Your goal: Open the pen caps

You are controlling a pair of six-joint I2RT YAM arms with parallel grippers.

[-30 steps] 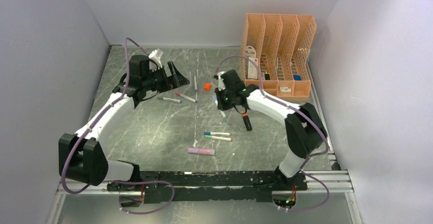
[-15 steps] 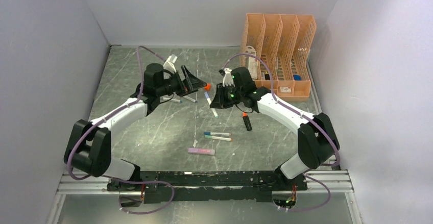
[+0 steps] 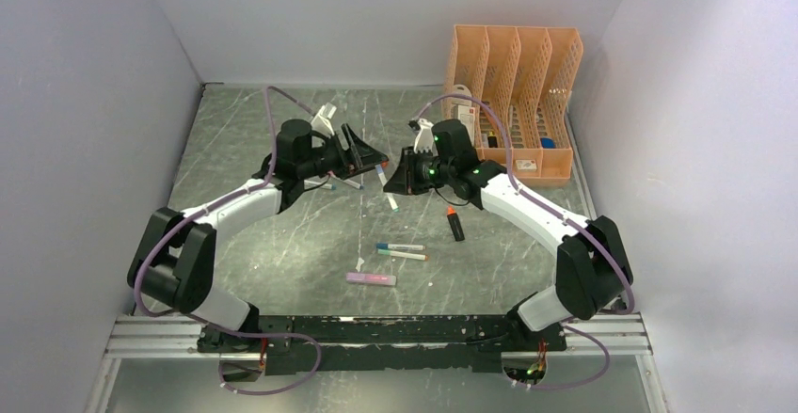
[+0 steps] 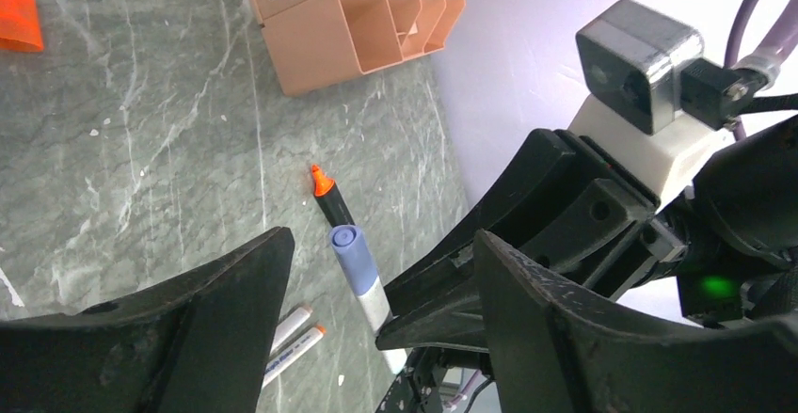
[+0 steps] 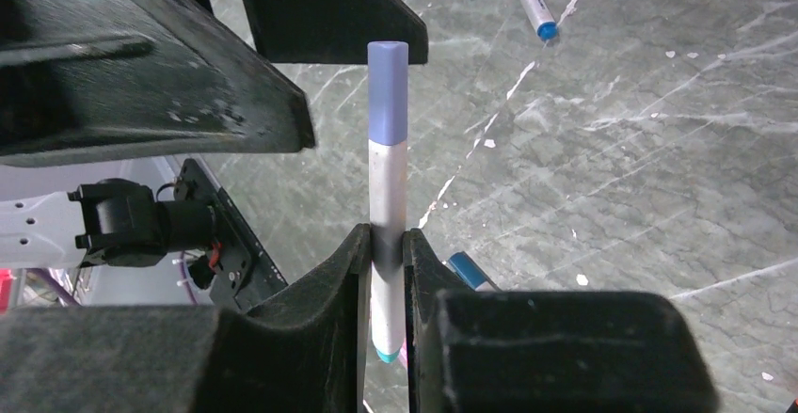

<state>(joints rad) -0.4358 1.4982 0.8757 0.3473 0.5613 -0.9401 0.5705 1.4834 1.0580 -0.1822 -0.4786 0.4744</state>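
The right gripper (image 5: 384, 244) is pinched on the smooth white barrel of a slim pen (image 5: 388, 187), its two matte black fingers (image 5: 320, 291) pressed against either side. The pen juts out past the fingertips. Its lilac-blue cap (image 5: 388, 93) — a plain plastic cylinder with a rounded end — sits on the free end, in the air above the tabletop (image 3: 282, 234). A teal tip shows at the barrel's other end, below the fingers.

The left gripper (image 4: 381, 239) is spread wide, its wedge-shaped black fingers tapering to blunt edges. In the left wrist view the cap stands in the gap between them, touching neither.

The tabletop is grey-green and stone-patterned, veined with white. On it lie a stubby black marker (image 3: 454, 224) with a bare orange tip, two thin white pens (image 3: 400, 246) side by side with coloured ends, and a pink pen (image 3: 371, 279) nearer the arm bases. A loose orange cap (image 4: 19, 18) also lies on the tabletop. A peach mesh file organiser (image 3: 513, 84) — four upright slots — stands at the far right corner.
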